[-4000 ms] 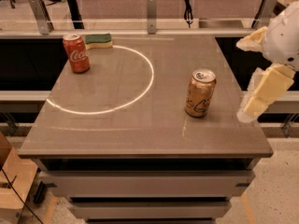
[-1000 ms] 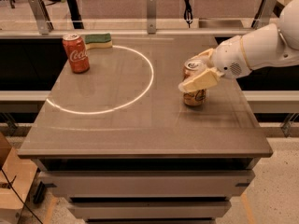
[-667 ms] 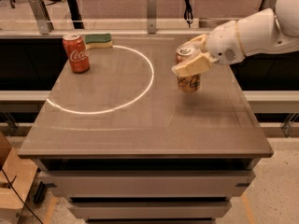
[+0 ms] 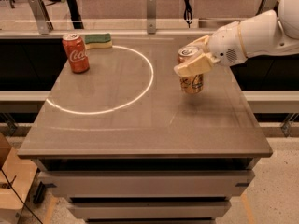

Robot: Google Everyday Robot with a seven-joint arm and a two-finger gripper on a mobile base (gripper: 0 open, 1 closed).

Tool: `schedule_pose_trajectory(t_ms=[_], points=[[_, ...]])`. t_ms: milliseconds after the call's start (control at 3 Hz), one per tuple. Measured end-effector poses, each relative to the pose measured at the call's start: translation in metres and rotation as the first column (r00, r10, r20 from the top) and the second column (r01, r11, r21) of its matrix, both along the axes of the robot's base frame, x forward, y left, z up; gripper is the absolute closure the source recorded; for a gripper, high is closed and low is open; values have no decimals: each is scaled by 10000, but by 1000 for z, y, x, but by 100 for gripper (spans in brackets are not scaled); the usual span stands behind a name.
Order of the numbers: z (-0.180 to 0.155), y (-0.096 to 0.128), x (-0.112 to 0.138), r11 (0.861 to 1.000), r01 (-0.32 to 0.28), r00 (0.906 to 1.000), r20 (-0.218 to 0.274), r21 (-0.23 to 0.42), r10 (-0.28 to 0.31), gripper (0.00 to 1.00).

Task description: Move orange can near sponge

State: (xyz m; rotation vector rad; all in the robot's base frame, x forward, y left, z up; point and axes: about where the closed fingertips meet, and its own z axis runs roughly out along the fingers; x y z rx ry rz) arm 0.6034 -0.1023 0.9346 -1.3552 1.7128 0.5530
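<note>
The orange can [image 4: 192, 81], golden-tan with dark script and a silver top, is held upright a little above the right part of the table [image 4: 140, 129]. My gripper [image 4: 194, 59] reaches in from the right on a white arm and is shut on the can's upper half. The sponge [image 4: 98, 40], dark green over yellow, lies at the table's far left edge, well to the left of the can.
A red Coca-Cola can [image 4: 75, 53] stands just in front and left of the sponge. A bright ring of light [image 4: 149, 78] lies across the tabletop's left and middle. A metal rail with posts [image 4: 151, 6] runs behind the table.
The gripper came in from the right, closed on the orange can, lifted it off the table and is carrying it leftward and toward the back.
</note>
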Motion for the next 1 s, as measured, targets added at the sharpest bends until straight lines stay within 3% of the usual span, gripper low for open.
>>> schedule_pose_trajectory(t_ms=[333, 667, 1000], points=[[-4, 18, 18, 9941, 277, 9993, 215, 1045, -301, 100], [9, 47, 67, 9766, 576, 9916, 1012, 2072, -800, 100], [22, 74, 112, 9624, 627, 9780, 1761, 2643, -1121, 100]])
